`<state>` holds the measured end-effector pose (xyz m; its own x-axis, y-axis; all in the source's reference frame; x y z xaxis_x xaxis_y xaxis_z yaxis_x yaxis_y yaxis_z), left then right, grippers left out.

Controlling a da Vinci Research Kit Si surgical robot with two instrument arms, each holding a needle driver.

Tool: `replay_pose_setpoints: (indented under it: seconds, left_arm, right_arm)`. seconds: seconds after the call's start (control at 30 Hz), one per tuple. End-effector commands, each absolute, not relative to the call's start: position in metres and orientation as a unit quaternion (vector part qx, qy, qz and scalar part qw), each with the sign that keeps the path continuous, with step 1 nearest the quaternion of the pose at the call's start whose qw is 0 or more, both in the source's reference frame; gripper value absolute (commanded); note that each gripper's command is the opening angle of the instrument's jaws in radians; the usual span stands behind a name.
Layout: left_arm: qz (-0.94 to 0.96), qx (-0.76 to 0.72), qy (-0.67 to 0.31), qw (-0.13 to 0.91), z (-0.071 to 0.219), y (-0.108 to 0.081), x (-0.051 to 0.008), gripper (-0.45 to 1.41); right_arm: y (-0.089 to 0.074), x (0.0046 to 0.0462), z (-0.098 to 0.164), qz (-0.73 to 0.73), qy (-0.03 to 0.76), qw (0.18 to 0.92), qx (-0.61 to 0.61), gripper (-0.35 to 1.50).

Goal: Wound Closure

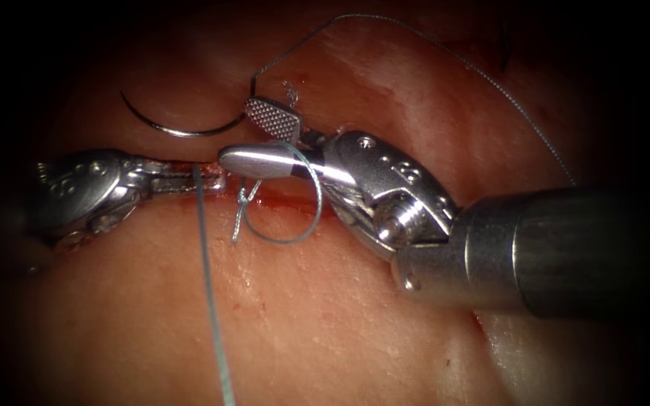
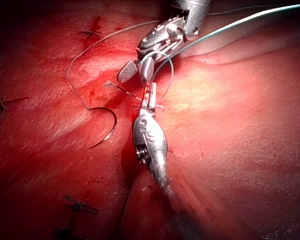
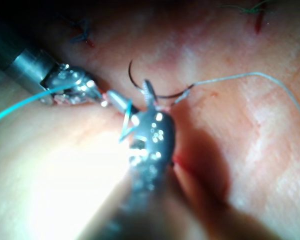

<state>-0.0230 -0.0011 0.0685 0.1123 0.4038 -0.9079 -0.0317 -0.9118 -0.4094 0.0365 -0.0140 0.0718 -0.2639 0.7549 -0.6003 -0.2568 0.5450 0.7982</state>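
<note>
My right fingers [image 1: 265, 143] stand spread over the cut [image 1: 280, 197], one ribbed pad turned up toward the top of the frame, the smooth one pointing left; they grip nothing, though a loop of thread [image 1: 306, 203] lies around the smooth one. My left fingers [image 1: 201, 183] come in from the left of the frame along the cut line and are clenched on the thread where the teal strand runs down to the lower edge.

The needle [image 1: 178, 129] lies free on the tissue [image 1: 325, 316] in the upper left of the frame, above the cut; neither tool holds it, and it doesn't look to be in the tissue. Its thread arcs from the needle's tail up over the top of the frame and away to the right. A small knot [image 1: 244, 199] with short ends sits at the cut, just below my right tips.

Risks, as I judge them: the loop could slide off the smooth tip, since nothing pins it. Tension on the strand might tear the cut's edge. The loose needle may get dragged by its own thread.
</note>
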Motion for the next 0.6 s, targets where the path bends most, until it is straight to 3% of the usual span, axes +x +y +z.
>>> replay_pose_setpoints:
  seconds: [0.03,0.6]
  left_arm:
    - [0.653,-0.727,-0.129,0.168,0.0689,-0.001,-0.0232,-0.45]
    - [0.652,-0.725,-0.131,0.177,0.0686,0.0027,-0.0233,-0.45]
  right_arm:
    - [-0.0146,0.0369,0.0724,0.435,0.66,0.582,0.189,0.94]
    - [-0.0176,0.0394,0.0727,0.393,0.637,0.614,0.25,1.04]
